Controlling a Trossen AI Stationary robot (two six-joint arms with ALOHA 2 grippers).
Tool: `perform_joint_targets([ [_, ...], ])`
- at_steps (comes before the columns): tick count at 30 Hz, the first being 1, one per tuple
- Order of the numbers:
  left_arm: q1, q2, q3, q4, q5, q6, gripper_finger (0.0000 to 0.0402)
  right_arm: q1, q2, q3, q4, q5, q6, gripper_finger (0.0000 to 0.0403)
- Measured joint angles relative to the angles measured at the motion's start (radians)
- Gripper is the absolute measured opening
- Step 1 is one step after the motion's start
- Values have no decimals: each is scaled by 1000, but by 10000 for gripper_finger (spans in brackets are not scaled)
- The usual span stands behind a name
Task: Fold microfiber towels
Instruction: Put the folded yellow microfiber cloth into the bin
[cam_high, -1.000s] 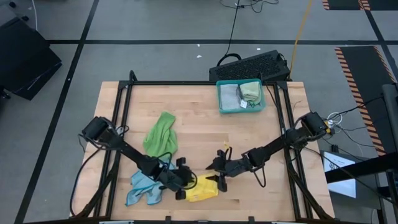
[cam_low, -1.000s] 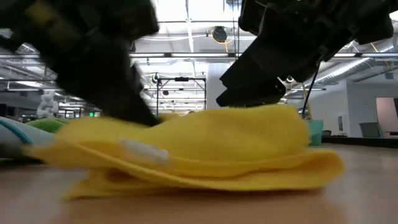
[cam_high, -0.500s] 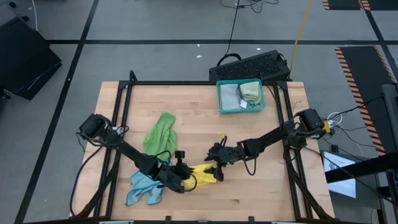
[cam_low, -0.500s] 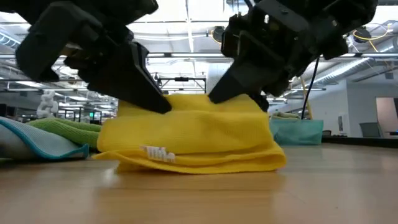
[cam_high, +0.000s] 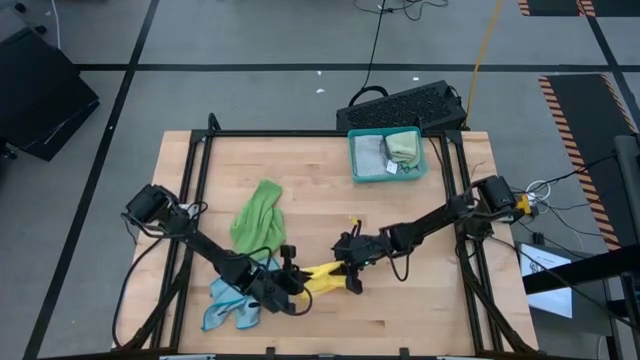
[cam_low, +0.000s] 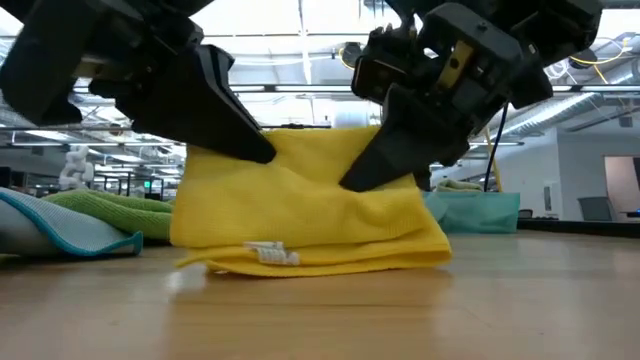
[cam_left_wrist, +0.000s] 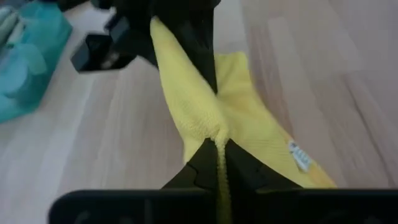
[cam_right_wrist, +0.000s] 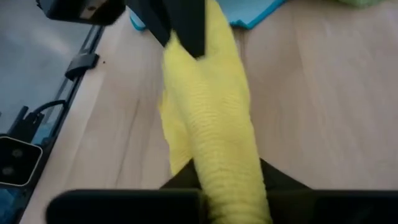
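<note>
Near the front of the wooden table (cam_high: 320, 180), the yellow towel (cam_high: 322, 277) stretches as a taut band between both arms, its long axis running from the left gripper (cam_high: 287, 287) up to the right gripper (cam_high: 352, 276). Each one is clamped on its own end, so neither is nearer. The low view shows what the overhead cannot: the towel's lower edge and white label (cam_low: 265, 254) resting on the wood. Light blue towel (cam_high: 232, 302) lies just beside.
</note>
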Motion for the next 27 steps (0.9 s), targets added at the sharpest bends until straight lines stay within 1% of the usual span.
perform_joint_targets([
  [1,0,0,0,0,0,-21,29,0,-8,0,-1,1,-10,16],
  [4,1,-1,0,7,-10,-122,76,-6,-52,0,-74,20,-12,19],
  [8,5,-74,11,-3,-7,-209,149,-11,-177,0,-298,99,-35,9],
  [11,10,-153,10,-39,-64,-197,194,-21,-301,0,-468,160,-107,8],
  [14,33,-227,10,-74,-123,-129,222,-49,-440,0,-599,261,-167,10],
  [16,61,-272,10,-102,-160,-98,233,-82,-530,2,-655,341,-194,10],
  [18,101,-306,10,-132,-173,-90,237,-124,-609,2,-683,396,-238,10],
  [22,200,-347,10,-202,-176,-87,233,-241,-720,2,-703,396,-333,9],
  [24,251,-355,10,-219,-172,-84,226,-310,-748,2,-686,397,-350,9],
  [27,325,-354,10,-210,-133,-53,214,-397,-758,0,-635,398,-387,9],
])
